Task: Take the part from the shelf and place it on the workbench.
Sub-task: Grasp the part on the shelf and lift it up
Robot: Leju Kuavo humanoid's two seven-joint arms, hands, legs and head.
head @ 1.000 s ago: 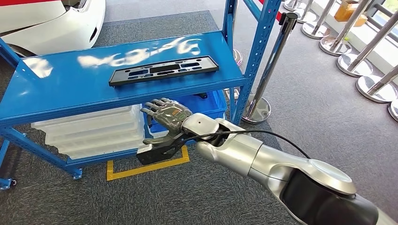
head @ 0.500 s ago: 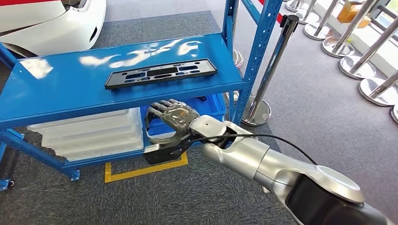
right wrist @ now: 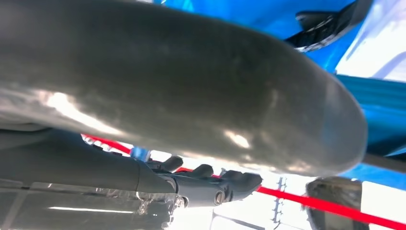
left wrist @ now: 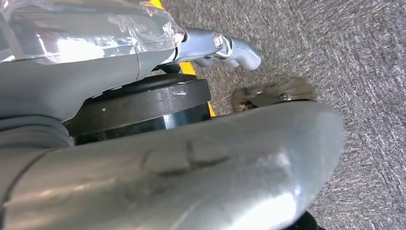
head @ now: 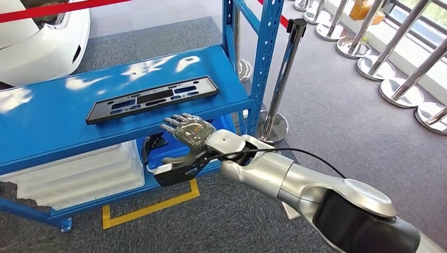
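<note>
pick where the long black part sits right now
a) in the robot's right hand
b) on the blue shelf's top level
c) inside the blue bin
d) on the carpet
b: the long black part lies flat on the top level of the blue shelf, while the right hand is just below the shelf's front edge, fingers spread, holding nothing.

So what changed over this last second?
The whole head view shifted, so the camera moved, not the shelf. The right hand rose a little toward the shelf's front edge, nearer the black part, fingers spread, holding nothing. The part lies untouched on the shelf, as before.
</note>
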